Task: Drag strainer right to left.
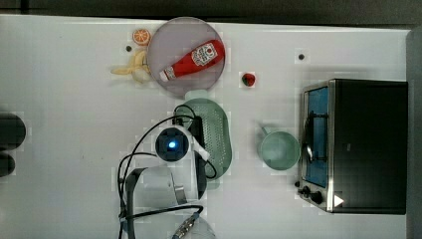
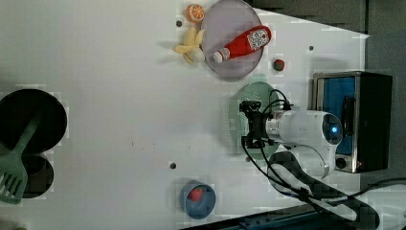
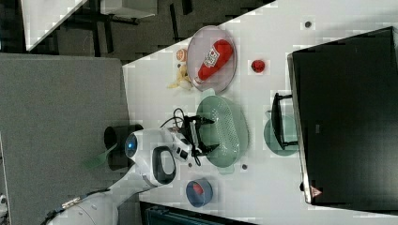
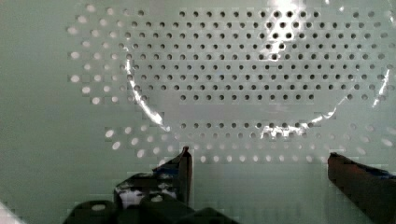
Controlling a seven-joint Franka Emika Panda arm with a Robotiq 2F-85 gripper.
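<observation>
Strainer: the pale mint-green oval plastic strainer (image 1: pixel 216 134), its basin dotted with small holes, lies on the white table (image 1: pixel 64 124) just below the round grey plate (image 1: pixel 166 45) in the top view, touching or nearly touching its rim, with the round mint-green cup (image 1: pixel 278 150) to the top view's right.

My hand: my black two-fingered gripper (image 4: pixel 259 165) is down in the strainer's basin on the side toward the top view's left, fingers spread wide and holding nothing; the wrist view has perforated wall between the two fingertips.

Step in hand: I judge my fingers are against the basin's wall, and the drag is under way.

How to do it well: I should keep my fingers inside the basin against the wall, pull steadily toward the top view's left and keep low so the light plastic does not tip.

Path: the table to the top view's left looks bare.

Risk: the red plastic ketchup bottle (image 1: pixel 194 59) on the plate could roll if the strainer's tab handle nudges the plate.
</observation>
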